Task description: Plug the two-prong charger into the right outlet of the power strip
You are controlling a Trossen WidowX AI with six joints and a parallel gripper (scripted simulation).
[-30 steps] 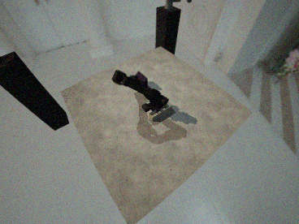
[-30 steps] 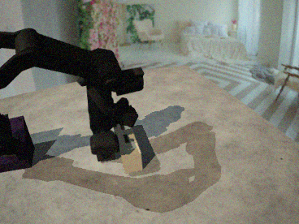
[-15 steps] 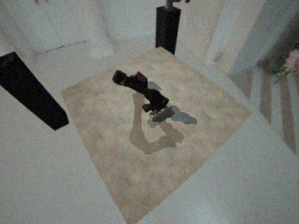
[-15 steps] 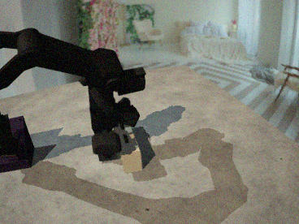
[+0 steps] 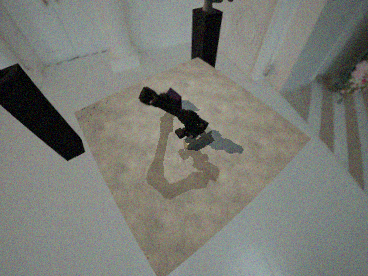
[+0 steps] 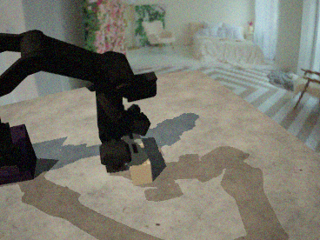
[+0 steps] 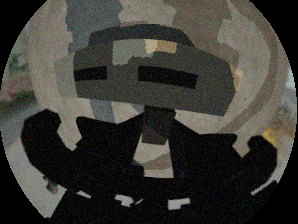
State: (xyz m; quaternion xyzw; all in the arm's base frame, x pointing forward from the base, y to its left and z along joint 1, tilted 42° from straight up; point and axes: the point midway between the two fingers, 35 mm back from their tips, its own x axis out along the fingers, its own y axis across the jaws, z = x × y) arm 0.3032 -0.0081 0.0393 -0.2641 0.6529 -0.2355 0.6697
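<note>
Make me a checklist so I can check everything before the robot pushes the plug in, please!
1. Claw gripping the charger: ok.
2. Power strip on the table: ok.
3. Right-hand dark slot uncovered in the wrist view: ok.
4. Both prongs lined up with their holes: cannot tell, they're too hard to see.
5. Charger straight for pushing: cannot tell.
6. Shutter open: cannot tell.
</note>
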